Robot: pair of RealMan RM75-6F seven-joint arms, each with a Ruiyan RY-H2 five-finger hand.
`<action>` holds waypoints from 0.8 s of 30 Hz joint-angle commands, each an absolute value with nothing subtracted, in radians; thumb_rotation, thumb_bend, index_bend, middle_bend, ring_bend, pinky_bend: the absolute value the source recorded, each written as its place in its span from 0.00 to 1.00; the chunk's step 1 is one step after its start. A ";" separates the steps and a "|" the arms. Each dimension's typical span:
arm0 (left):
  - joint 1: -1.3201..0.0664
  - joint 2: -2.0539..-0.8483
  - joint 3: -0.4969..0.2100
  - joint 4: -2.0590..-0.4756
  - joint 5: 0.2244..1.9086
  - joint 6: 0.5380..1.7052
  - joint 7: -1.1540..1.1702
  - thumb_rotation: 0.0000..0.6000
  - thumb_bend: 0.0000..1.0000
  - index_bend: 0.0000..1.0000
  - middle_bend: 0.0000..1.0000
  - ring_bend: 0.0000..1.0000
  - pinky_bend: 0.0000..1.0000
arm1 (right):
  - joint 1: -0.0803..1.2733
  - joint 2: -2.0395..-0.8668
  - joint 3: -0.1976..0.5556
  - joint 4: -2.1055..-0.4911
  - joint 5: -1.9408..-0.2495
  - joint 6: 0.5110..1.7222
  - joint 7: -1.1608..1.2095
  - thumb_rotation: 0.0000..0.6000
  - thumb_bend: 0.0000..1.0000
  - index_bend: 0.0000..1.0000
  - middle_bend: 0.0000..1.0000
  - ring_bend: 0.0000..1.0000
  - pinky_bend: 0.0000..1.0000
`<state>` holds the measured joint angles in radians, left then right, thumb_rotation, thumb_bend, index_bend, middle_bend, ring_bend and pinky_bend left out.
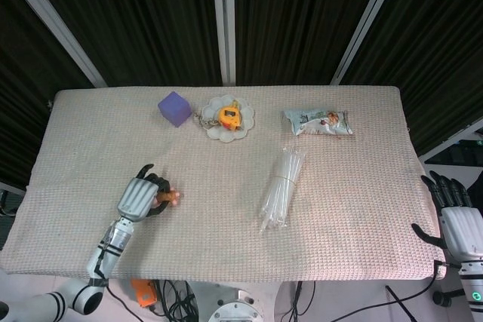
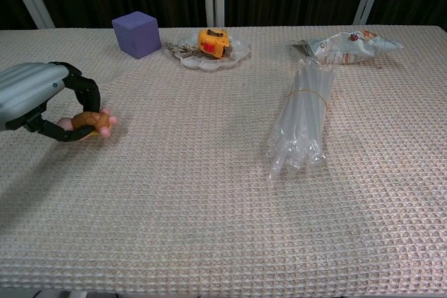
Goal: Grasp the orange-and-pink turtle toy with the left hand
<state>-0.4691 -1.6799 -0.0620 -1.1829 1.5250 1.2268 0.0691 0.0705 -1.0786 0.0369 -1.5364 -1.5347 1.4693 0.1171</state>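
Near the left edge of the table (image 2: 209,228), toward its front, the orange-and-pink turtle toy (image 2: 89,120) is enclosed by the left hand (image 2: 35,99), whose dark fingers (image 2: 85,91) are curled around the shell's far side while the thumb is tucked under it from the near side. The pink feet are seen poking out toward the middle of the table. Whether the toy has cleared the woven cloth cannot be told. For a sound grasp, the shell is best pressed evenly from both sides, so that the smooth rounded body is not squeezed out sideways.

By the back edge, a purple cube (image 2: 137,33) is set, and just beside it a scalloped white dish (image 2: 237,54) in which a yellow tape measure (image 2: 213,41) is held. Further right, a banded bundle of clear straws (image 2: 302,116) and a snack packet (image 2: 349,44) are laid. Off the front right corner, the right hand (image 1: 451,209) is kept idle, fingers loosely spread.
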 commanded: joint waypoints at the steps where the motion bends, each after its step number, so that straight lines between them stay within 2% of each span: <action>1: -0.475 -1.664 -0.048 -1.191 1.528 1.203 0.051 1.00 0.39 0.55 0.62 0.28 0.14 | 0.070 -1.078 0.037 -1.536 -1.535 1.471 0.118 1.00 0.13 0.00 0.00 0.00 0.00; 3: -0.482 -1.646 -0.040 -1.209 1.525 1.178 0.038 1.00 0.33 0.38 0.45 0.16 0.11 | 0.069 -1.077 0.038 -1.535 -1.534 1.472 0.120 1.00 0.13 0.00 0.00 0.00 0.00; 5: -0.486 -1.634 -0.038 -1.221 1.526 1.171 0.032 1.00 0.28 0.27 0.34 0.09 0.09 | 0.069 -1.077 0.038 -1.535 -1.534 1.472 0.121 1.00 0.13 0.00 0.00 0.00 0.00; 8: -0.487 -1.626 -0.036 -1.230 1.526 1.168 0.029 1.00 0.22 0.23 0.29 0.06 0.08 | 0.068 -1.076 0.038 -1.535 -1.533 1.473 0.123 1.00 0.13 0.00 0.00 0.00 0.00; 13: -0.489 -1.617 -0.032 -1.241 1.521 1.158 0.032 1.00 0.19 0.23 0.29 0.06 0.08 | 0.068 -1.077 0.038 -1.532 -1.533 1.471 0.125 1.00 0.13 0.00 0.00 0.00 0.00; 17: -0.491 -1.618 -0.031 -1.243 1.513 1.150 0.042 1.00 0.19 0.25 0.33 0.06 0.08 | 0.069 -1.080 0.037 -1.530 -1.532 1.469 0.125 1.00 0.13 0.00 0.00 0.00 0.00; 21: -0.491 -1.625 -0.030 -1.237 1.506 1.144 0.052 1.00 0.21 0.34 0.40 0.06 0.08 | 0.069 -1.081 0.037 -1.528 -1.530 1.467 0.125 1.00 0.13 0.00 0.00 0.00 0.00; 24: -0.489 -1.638 -0.034 -1.225 1.508 1.160 0.054 1.00 0.26 0.46 0.49 0.10 0.09 | 0.070 -1.082 0.038 -1.526 -1.529 1.466 0.126 1.00 0.13 0.00 0.00 0.00 0.00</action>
<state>-0.4904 -1.6331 -0.0325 -1.2303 1.5063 1.1544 0.0528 0.0696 -1.0824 0.0379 -1.5262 -1.5292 1.4662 0.1262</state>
